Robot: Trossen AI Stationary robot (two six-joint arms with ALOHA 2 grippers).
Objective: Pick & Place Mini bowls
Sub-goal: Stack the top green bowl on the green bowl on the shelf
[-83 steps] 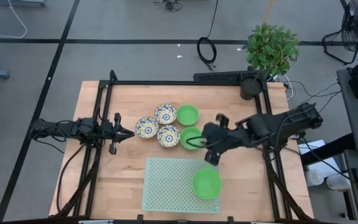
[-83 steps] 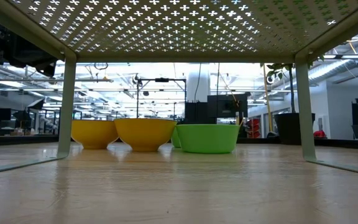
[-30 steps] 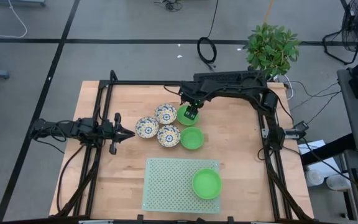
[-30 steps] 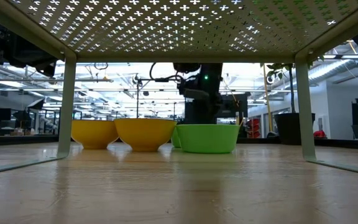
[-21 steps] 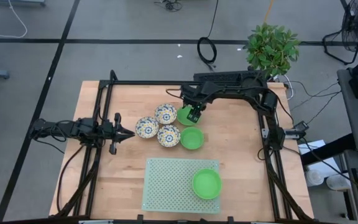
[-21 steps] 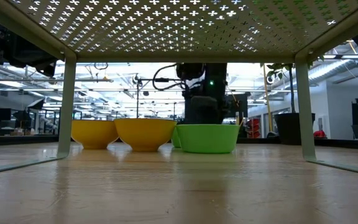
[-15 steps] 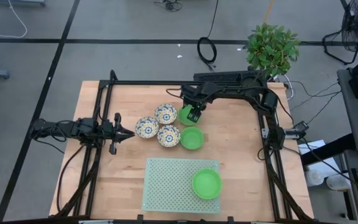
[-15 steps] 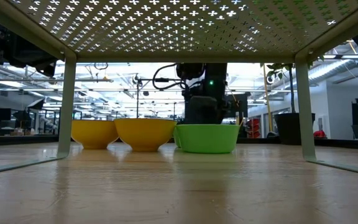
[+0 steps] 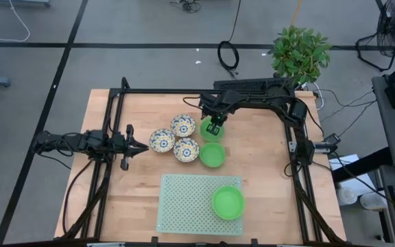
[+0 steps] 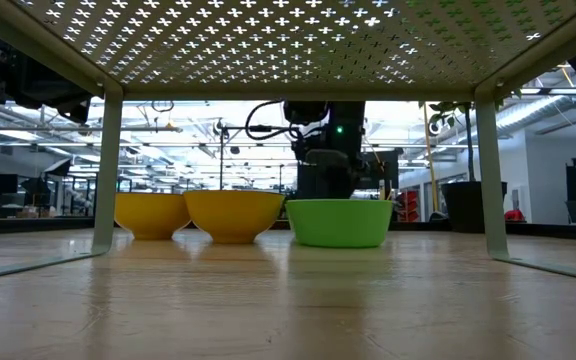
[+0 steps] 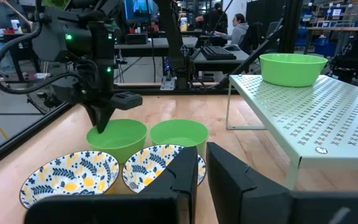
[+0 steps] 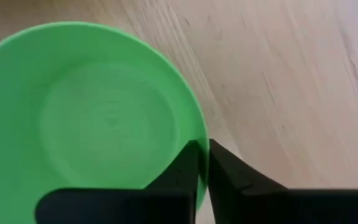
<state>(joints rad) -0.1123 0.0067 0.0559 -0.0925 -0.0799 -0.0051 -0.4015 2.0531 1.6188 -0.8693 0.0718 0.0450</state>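
Looking in from the desk's near edge, I see one plain green round bowl (image 9: 228, 203) on the pale-green perforated metal stand (image 9: 184, 202). Mid-desk: three white floral-patterned bowls (image 9: 182, 126) clustered, a second green bowl (image 9: 212, 154) just beside them. Toward the far edge, my right gripper (image 9: 215, 128) is clamped together on the rim of the third green bowl (image 12: 92, 118). Left gripper (image 9: 142, 146) waits near the left edge, fingers together, holding nothing.

No text, label, brand or number can be read anywhere
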